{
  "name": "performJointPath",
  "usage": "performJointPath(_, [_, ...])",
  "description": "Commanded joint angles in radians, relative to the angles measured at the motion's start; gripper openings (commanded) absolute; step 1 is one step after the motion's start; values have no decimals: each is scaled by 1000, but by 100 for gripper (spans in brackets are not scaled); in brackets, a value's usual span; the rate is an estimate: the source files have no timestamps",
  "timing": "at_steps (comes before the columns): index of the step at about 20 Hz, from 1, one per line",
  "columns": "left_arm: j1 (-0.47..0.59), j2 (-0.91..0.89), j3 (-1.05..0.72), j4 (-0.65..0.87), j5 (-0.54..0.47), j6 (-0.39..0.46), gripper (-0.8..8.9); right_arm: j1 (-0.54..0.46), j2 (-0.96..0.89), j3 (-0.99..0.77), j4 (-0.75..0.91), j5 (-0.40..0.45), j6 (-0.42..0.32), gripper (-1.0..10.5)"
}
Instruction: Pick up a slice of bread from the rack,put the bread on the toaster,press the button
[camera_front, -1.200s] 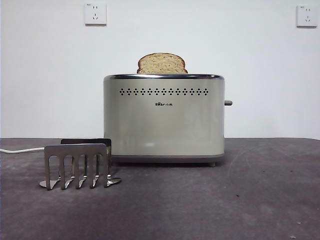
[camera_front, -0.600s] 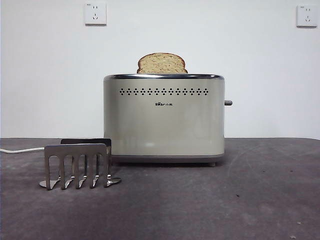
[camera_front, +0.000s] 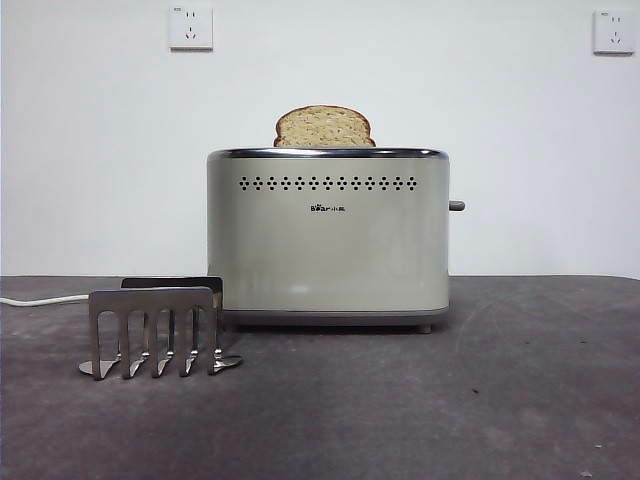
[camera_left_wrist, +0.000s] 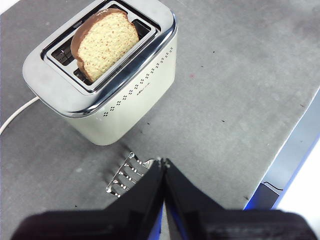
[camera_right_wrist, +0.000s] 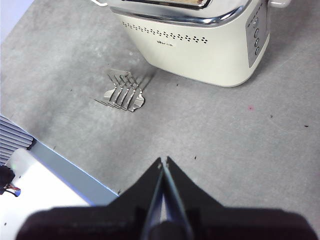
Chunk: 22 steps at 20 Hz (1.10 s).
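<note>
- My left gripper (camera_left_wrist: 163, 161) is pinched together and holds nothing; it hangs high over the tabletop (camera_left_wrist: 240, 100), with the rack (camera_left_wrist: 129, 174) just under its tips and the toaster (camera_left_wrist: 107, 75) ahead of it and lower down.
- My right gripper (camera_right_wrist: 163, 161) is likewise closed on nothing, also held high, well back from everything.
- The bread (camera_left_wrist: 106, 42) is already in the toaster: it stands upright in one slot, round top poking above the chrome rim, as the front view (camera_front: 323, 127) also shows.
- The rack (camera_front: 155, 330) stands with bare slots, just beside the toaster's front corner.
- So I judge pick and place done; only the button is left.
- The button (camera_front: 456, 206) is a short grey stub on the toaster's narrow end wall, near the top, sticking out sideways.
- From my right gripper that end wall faces me: I see its panel of small round knobs (camera_right_wrist: 255, 35) and a pale lever knob (camera_right_wrist: 277, 2) at the picture's edge, ahead and far off.
- From my left gripper that end wall is hidden, on the toaster's far side.
- I judge the right arm better placed: reach forward, come in above the stub, then push straight down along the wall.
- The risk is sliding off so small a stub, or nudging the toaster.
</note>
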<state>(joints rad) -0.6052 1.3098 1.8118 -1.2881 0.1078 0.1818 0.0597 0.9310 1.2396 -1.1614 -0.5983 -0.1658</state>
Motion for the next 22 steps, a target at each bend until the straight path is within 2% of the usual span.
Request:
performJointPath(1, [-4, 1, -5, 1, 0, -2, -3, 2, -2, -6, 2, 3, -8, 1])
performJointPath(5, [4, -6, -5, 11, -6, -2, -3, 2, -2, -6, 2, 3, -8, 1])
performJointPath(7, [33, -38, -6, 51, -26, 32, -3, 2, -2, -6, 2, 3, -8, 1])
performJointPath(11, [163, -174, -14, 298, 29, 30, -3, 2, -2, -6, 2, 3, -8, 1])
performJointPath(14, [278, -290, -78, 451, 30, 31, -3, 2, -2, -6, 2, 3, -8, 1])
performJointPath(17, [390, -458, -280, 629, 17, 33, -3, 2, -2, -6, 2, 3, -8, 1])
performJointPath(20, [464, -622, -553, 830, -98, 55, -3, 2, -2, -6, 2, 3, -8, 1])
performJointPath(22, [499, -718, -741, 957, -135, 55, -3, 2, -2, -6, 2, 3, -8, 1])
